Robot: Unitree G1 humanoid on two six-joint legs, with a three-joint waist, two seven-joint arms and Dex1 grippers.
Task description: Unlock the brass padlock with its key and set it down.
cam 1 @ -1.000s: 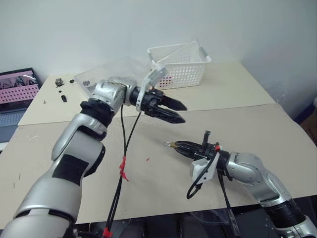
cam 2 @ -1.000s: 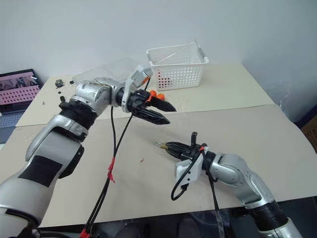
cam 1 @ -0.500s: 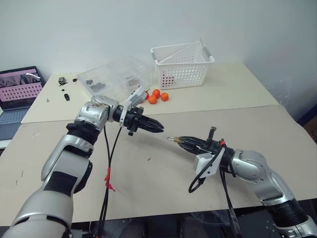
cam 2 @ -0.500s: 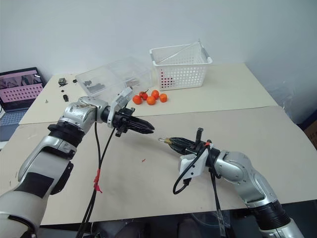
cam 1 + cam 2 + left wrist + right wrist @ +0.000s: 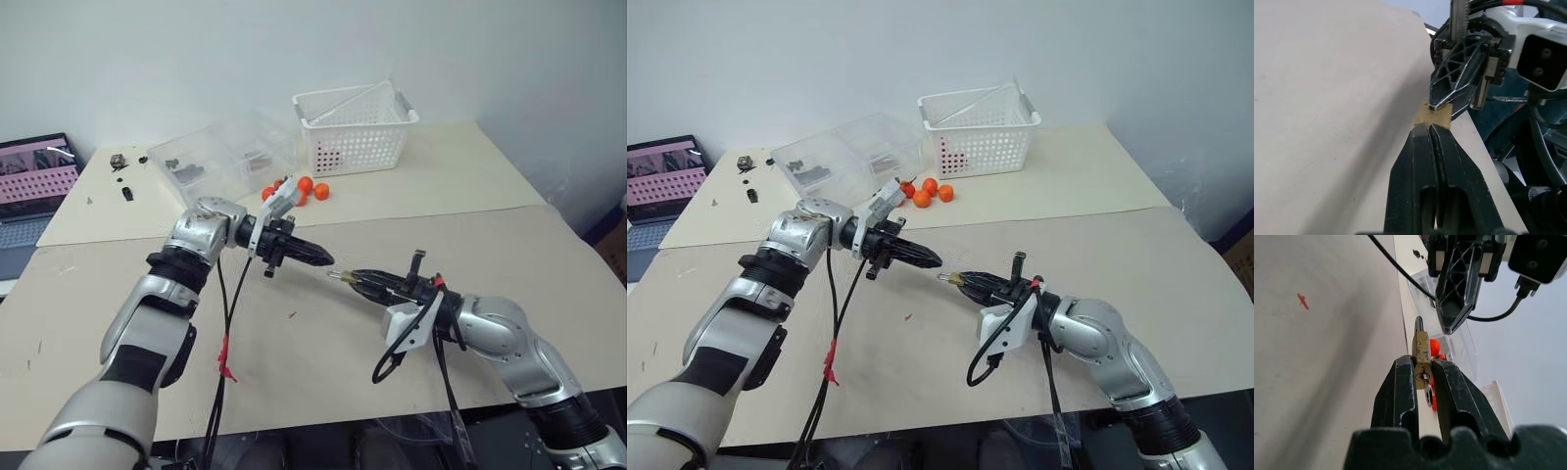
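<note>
Right wrist view: the right gripper [image 5: 1422,377] is clamping the brass padlock [image 5: 1421,352] between its two black fingers, the lock body standing out past the fingertips with the thin shackle at its far end. A small silvery key [image 5: 1427,392] is sitting in the keyhole on the near face of the lock, between the fingers.

Left eye view: the right gripper [image 5: 351,278] is holding the padlock [image 5: 339,278] above the cardboard-covered table [image 5: 509,245], near the middle of the table. The left gripper [image 5: 326,261] is reaching in from the robot's left with its fingers pressed together and nothing visible between them; its tip is hanging just beside the padlock, and contact cannot be told.

Left wrist view: the closed left fingers [image 5: 1422,161] are pointing at the padlock [image 5: 1434,115], which is showing just past their tips in the grip of the right gripper [image 5: 1442,103].

Toward the far side of the table, orange fruits [image 5: 306,186] are lying between a clear plastic box [image 5: 220,157] and a white perforated basket [image 5: 358,132]. A laptop [image 5: 34,186] is sitting off the table's left edge.
</note>
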